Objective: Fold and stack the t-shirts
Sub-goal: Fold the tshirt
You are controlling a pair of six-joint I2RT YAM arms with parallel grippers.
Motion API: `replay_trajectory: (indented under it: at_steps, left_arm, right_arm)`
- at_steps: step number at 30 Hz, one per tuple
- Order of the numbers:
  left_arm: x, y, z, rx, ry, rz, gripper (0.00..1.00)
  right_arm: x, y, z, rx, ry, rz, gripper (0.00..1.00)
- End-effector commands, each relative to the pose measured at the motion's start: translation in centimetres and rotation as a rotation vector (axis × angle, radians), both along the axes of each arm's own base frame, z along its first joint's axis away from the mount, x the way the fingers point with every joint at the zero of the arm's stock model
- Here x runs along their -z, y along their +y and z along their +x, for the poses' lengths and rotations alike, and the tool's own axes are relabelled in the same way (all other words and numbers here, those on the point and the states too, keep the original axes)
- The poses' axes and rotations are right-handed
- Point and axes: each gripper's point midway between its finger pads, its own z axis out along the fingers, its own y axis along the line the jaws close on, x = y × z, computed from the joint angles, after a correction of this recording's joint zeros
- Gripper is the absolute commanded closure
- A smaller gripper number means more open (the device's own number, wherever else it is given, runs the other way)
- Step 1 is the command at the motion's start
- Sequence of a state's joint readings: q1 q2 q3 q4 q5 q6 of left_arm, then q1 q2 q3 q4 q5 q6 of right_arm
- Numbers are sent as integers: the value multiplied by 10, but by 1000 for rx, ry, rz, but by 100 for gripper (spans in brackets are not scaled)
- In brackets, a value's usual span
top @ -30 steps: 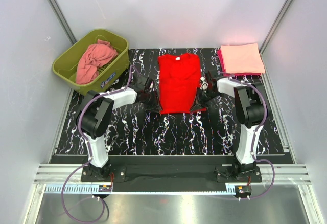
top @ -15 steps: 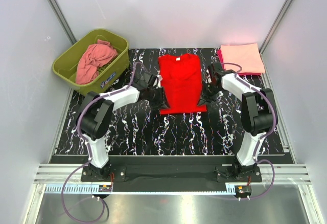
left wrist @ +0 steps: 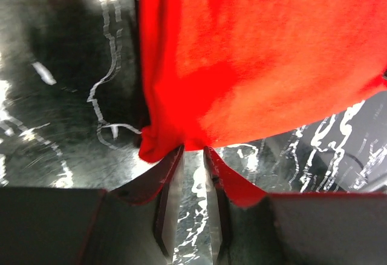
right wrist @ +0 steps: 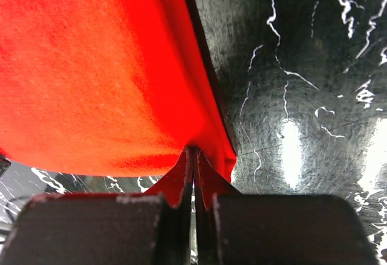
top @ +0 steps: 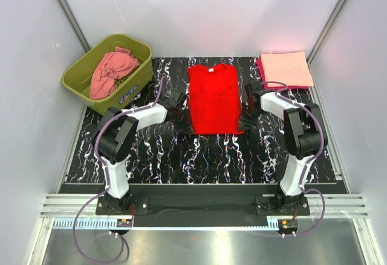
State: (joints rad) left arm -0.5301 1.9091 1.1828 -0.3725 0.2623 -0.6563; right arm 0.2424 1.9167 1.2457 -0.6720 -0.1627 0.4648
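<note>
The red t-shirt [top: 213, 98] lies lengthwise mid-table with its sleeves folded in. My left gripper [top: 182, 112] is at its lower left edge. In the left wrist view the jaws [left wrist: 193, 149] stand a narrow gap apart, with the bunched red hem [left wrist: 163, 147] at their tips. My right gripper [top: 247, 112] is at the lower right edge, shut on a pinch of the red cloth [right wrist: 195, 150]. A folded peach t-shirt [top: 286, 68] lies on a magenta one [top: 260, 70] at the back right. A salmon-pink t-shirt [top: 112, 71] is crumpled in the tub.
The olive-green tub [top: 81, 86] stands at the back left, partly off the black marbled mat [top: 157, 156]. White walls and metal rails close in the sides and back.
Both grippers shifted along the red shirt's sides and came back near its lower corners. Its lower part now looks squarer. The left jaws have narrowed.
</note>
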Motion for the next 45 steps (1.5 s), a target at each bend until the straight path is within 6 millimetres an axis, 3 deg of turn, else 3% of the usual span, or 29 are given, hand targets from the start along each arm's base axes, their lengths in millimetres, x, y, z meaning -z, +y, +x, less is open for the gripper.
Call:
replay_trajectory:
  at_steps: [1, 7, 13, 16, 19, 21, 25, 29, 33, 37, 41, 45]
  left_arm:
    - [40, 63, -20, -71, 60, 276, 71]
    - [41, 73, -43, -79, 75, 264, 71]
    - [12, 60, -64, -59, 60, 117, 70]
    - [-26, 53, -55, -46, -29, 58, 68]
    - [-64, 24, -41, 38, -105, -87, 66]
    - [-79, 3, -38, 92, -103, -185, 66]
    - [-69, -16, -23, 112, -63, -202, 66]
    - [-47, -17, -9, 106, -53, -156, 66]
    - [-17, -6, -5, 90, 0, -49, 66]
    - [-3, 15, -11, 48, 4, 52, 66]
    - [5, 32, -21, 23, 28, 125, 66]
    - [-16, 28, -29, 33, -8, 57, 60]
  right_arm:
    - [27, -28, -37, 23, 75, -161, 100]
    - [8, -14, -51, 5, 37, -111, 95]
    - [-29, 24, -65, -64, -18, -11, 91]
    - [-34, 10, -70, -30, -25, -76, 89]
    - [-38, -10, -68, -17, -34, -182, 93]
    - [-39, -16, -66, -19, -35, -221, 95]
    - [-26, -9, -64, -41, -16, -193, 97]
    - [3, -13, -59, -41, 14, -240, 99]
    - [21, -17, -69, -45, 70, -265, 100]
    - [8, -20, -74, -45, 60, -262, 99]
    - [-30, -14, -68, -57, -3, -219, 95]
    - [-53, -3, -60, -79, -51, -152, 83]
